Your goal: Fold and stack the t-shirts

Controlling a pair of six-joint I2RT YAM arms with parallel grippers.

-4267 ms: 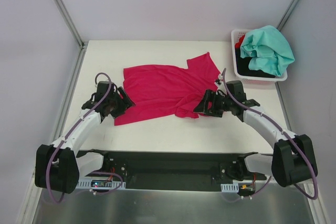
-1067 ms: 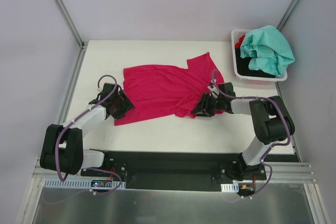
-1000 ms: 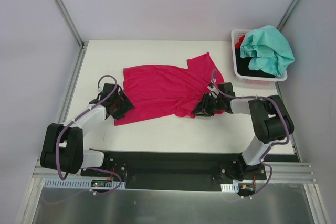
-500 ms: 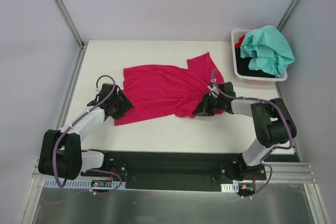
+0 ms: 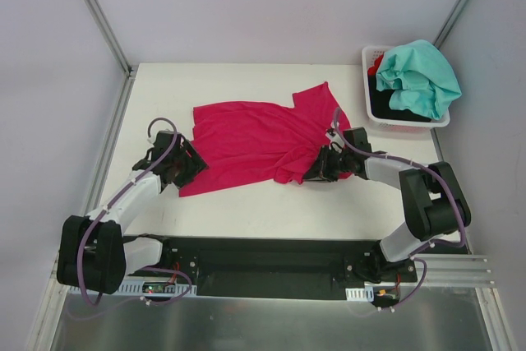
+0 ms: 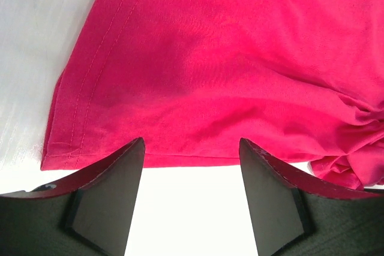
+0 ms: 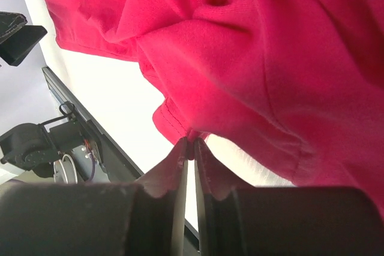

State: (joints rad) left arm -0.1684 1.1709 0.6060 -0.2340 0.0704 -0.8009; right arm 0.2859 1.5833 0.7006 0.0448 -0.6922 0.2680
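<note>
Where the magenta t-shirt [image 5: 255,141] lies: spread on the white worktop [image 5: 246,203], mid-area between the two arms, mostly flat on its left half, bunched and wrinkled on the right half, one flap pointing toward the far right.
left tool [image 5: 191,170]: at the shirt's near-left corner, low on the worktop.
left tool state: in the left wrist view [image 6: 192,146] the two fingers [image 6: 108,190] are spread wide, holding nothing; the stitched hem runs across right at the fingertips, bare worktop showing between the fingers below it.
right tool [image 5: 316,172]: at the shirt's near-right edge, low, by the bunched cloth.
right tool state: in the right wrist view [image 7: 192,145] the fingers are pressed together, a small fold of the hem pinched at the tips; the cloth above it hangs in loose folds.
basket [image 5: 371,113]: white plastic, far-right corner of the worktop, well apart from the magenta shirt.
teal t-shirt [image 5: 419,76]: heaped on top of the basket, spilling over the far rim.
black t-shirt [image 5: 390,108]: in the basket under the teal one.
red t-shirt [image 5: 378,63]: a bit showing at the basket's far-left corner.
</note>
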